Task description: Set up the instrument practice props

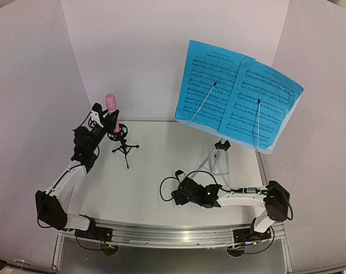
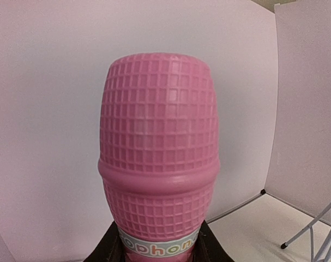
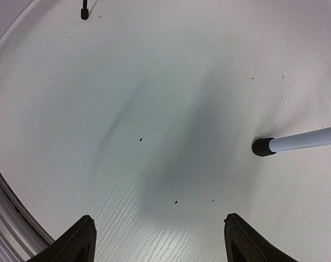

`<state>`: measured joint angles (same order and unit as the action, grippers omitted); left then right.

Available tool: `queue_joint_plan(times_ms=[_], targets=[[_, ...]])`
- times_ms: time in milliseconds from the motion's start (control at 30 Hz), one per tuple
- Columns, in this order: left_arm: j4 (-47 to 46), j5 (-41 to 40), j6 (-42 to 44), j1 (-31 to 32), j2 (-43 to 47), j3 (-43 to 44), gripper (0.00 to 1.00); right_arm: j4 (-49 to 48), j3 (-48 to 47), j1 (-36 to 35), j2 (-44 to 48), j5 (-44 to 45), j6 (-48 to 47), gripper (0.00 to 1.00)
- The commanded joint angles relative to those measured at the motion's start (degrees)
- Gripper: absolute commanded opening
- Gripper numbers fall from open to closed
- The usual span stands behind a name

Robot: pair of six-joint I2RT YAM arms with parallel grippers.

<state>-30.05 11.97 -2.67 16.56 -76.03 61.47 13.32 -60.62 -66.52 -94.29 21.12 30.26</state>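
Microphone [image 1: 111,104]: pink. It stands up tall on the left side of the table, with its round head on top. Its thin end points down at the ring of the little black tripod [image 1: 125,146]. I cannot tell if it sits in the ring.
Left gripper [image 1: 102,120]: closed on the microphone. Its dark fingers [image 2: 108,250] press on both sides, below the head.
Right gripper [image 3: 160,240]: fingers wide apart, holding nothing, low over the white table [image 3: 154,109].
Music stand [image 1: 219,157]: on the right side of the table, on thin silver legs. One black foot [image 3: 262,146] is near the right gripper.
Blue pages [image 1: 210,85]: two, side by side on the music stand, facing the arms. A thin wire lies across each one.
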Motion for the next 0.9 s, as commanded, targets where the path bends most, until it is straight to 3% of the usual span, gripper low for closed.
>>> queue_joint_plan(times_ms=[0, 133, 267, 333, 400, 467, 733, 867], targets=[[-7.16, -2.52, -0.51, -0.08, 1.01, -2.77, 0.0, -0.58, -0.28, 0.08, 2.58, 0.86, -0.99, 0.79], [-9.08, -2.99, -0.22, -0.11, 1.29, -5.89, 0.01, -0.58, 0.16, 0.07, 2.97, 0.83, -0.33, 0.79], [-8.92, -2.51, 0.17, -0.12, 1.44, -7.63, 0.14, -0.58, 0.25, 0.07, 2.99, 0.7, 0.09, 0.79], [-8.74, -2.89, 0.28, -0.12, 1.43, -8.09, 0.28, -0.58, 0.01, 0.04, 2.87, 0.55, -0.13, 0.79], [-8.23, -3.14, 0.45, -0.12, 1.45, -7.99, 0.55, -0.58, -0.25, 0.08, 2.81, 0.19, -0.39, 0.79], [-7.03, -3.04, 0.16, -0.1, 1.92, -7.54, 0.7, -0.58, -0.4, 0.08, 2.79, -0.13, -0.53, 0.79], [-0.29, -2.08, 0.53, -0.1, 7.52, -8.28, 0.96, -0.54, 0.98, 1.45, 4.21, -1.3, 2.26, 0.81], [5.48, -4.96, 0.49, -0.12, 14.18, -9.9, 0.99, -0.5, 4.65, 3.6, 6.62, -2.03, 5.48, 0.8]])
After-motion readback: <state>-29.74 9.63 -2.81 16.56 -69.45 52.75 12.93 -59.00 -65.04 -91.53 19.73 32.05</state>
